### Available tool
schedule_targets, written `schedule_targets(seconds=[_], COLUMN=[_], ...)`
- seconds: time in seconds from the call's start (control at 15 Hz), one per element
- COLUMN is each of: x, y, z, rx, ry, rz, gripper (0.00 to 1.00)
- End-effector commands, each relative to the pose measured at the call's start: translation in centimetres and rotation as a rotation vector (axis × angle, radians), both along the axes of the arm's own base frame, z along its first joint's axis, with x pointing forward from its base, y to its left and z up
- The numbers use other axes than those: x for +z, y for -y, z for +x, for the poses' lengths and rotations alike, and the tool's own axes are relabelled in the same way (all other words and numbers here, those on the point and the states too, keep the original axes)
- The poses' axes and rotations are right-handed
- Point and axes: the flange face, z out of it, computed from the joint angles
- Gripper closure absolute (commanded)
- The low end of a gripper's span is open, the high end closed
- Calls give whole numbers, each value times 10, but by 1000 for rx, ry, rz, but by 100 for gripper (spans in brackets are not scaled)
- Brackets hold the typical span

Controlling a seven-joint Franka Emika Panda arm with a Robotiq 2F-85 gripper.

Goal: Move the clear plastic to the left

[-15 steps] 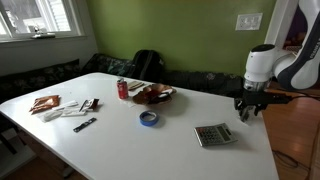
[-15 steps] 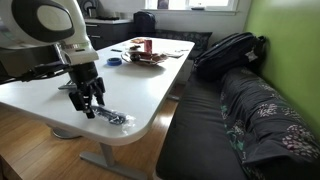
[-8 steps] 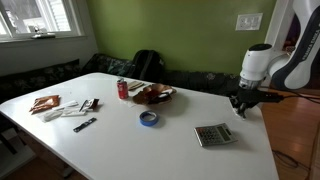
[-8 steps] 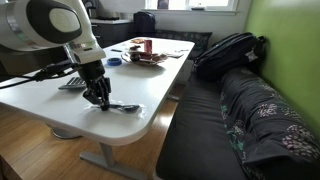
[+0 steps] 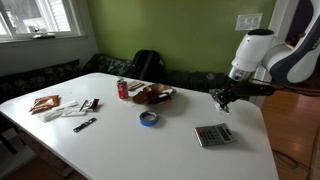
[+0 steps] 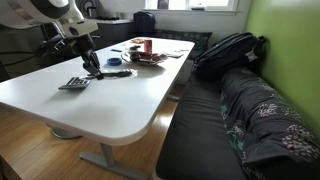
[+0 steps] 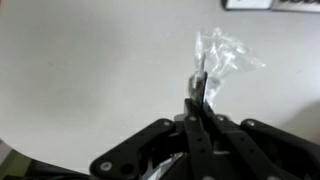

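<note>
Clear plastic [image 7: 226,58] is held pinched near its middle between the closed fingers of the gripper [image 7: 200,84] over the white table [image 7: 90,70], so the pinch should be kept firm and the crinkled plastic carried low and slowly leftward, clear of the calculator [image 5: 213,134].

clear plastic [image 7: 228,55], black claw [image 7: 200,88], white table [image 7: 80,60].

Exterior views share the white table [image 5: 120,140] [image 6: 90,100] from different sides; wrist view looks down closely.

Clear plastic [image 7: 224,52] in end effector [image 7: 200,84], calculator [image 5: 213,135] on table [image 5: 110,142] nearby
</note>
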Motion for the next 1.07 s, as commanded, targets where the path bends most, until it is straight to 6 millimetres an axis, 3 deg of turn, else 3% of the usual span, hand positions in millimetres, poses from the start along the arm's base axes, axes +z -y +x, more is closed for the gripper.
schedule_targets(seconds=[0.0,0.27,0.47,0.53,0.6,0.87,0.93,1.0], x=[36,53,57,56,59,59,58,48], y=[-81,-188,-240,-248,-241,-250,-249,-261], z=[-27,-61,-79,-81,-80,-83,-82,-85], rx=[203,448,624,682,604,672,673,697], ry=[53,88,115,125,114,123,123,99], rz=[24,70,119,137,108,119,121,148], gripper=[98,98,98,98,93,93,98,98])
